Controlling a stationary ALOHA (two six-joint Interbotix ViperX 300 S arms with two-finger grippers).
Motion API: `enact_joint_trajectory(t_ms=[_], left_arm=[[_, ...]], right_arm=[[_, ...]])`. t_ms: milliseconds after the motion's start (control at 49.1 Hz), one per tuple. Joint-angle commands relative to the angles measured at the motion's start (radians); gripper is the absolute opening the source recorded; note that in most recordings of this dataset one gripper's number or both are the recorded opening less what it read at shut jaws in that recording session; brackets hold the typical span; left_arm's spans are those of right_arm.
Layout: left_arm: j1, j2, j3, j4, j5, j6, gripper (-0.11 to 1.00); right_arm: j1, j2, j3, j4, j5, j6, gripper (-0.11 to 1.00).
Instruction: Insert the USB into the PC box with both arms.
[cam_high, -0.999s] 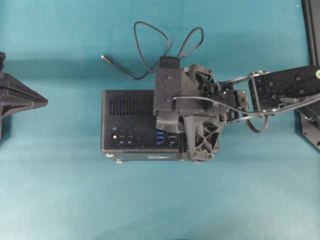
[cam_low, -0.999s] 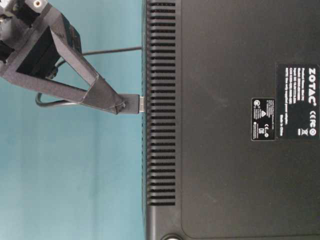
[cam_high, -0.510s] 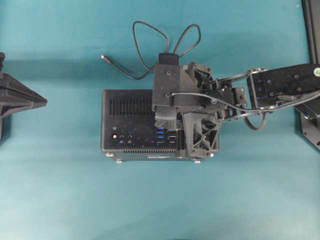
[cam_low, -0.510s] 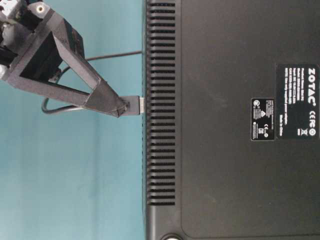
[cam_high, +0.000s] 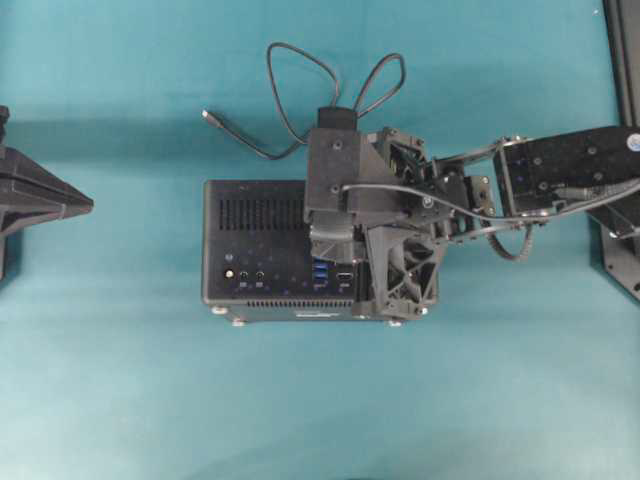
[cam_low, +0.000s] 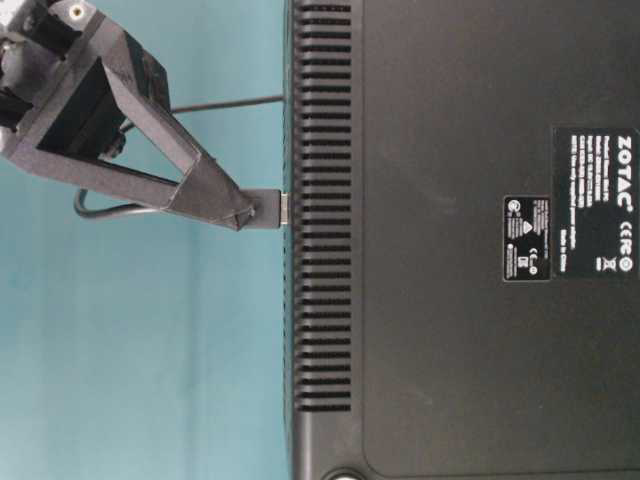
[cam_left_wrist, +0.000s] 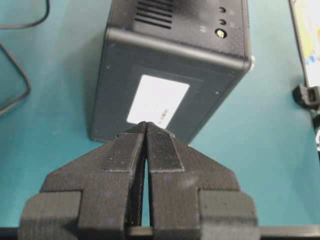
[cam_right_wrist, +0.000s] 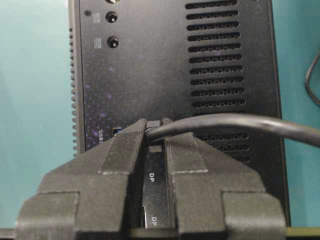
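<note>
Gripping the USB (cam_low: 262, 208) plug between its fingers, the right tool (cam_right_wrist: 152, 132) presses it against the ported face of the PC box (cam_high: 255, 230) at mid-bench (cam_high: 150, 400). Left tool (cam_left_wrist: 146, 125), pinched closed and empty, waits nearby.

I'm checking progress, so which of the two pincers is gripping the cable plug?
The right pincer, over the PC box, pinches the USB plug; the left pincer is shut, empty.
</note>
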Motion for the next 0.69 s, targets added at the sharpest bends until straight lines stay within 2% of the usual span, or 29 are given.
enact_joint_trajectory(t_ms=[0, 122, 408, 673], left_arm=[[0.0, 0.003, -0.012, 0.002, -0.005, -0.002, 0.0], [0.0, -0.003, -0.012, 0.002, -0.006, -0.002, 0.0], [-0.002, -0.015, -0.009, 0.002, -0.006, -0.002, 0.0], [0.0, -0.015, -0.008, 0.002, -0.006, -0.002, 0.0]], right_arm=[[0.003, -0.005, -0.005, 0.009, 0.002, -0.011, 0.13], [-0.005, -0.006, -0.005, 0.009, 0.005, -0.011, 0.21], [-0.005, -0.023, -0.011, 0.009, 0.009, 0.0, 0.5], [-0.017, -0.086, -0.017, -0.025, 0.0, 0.0, 0.52]])
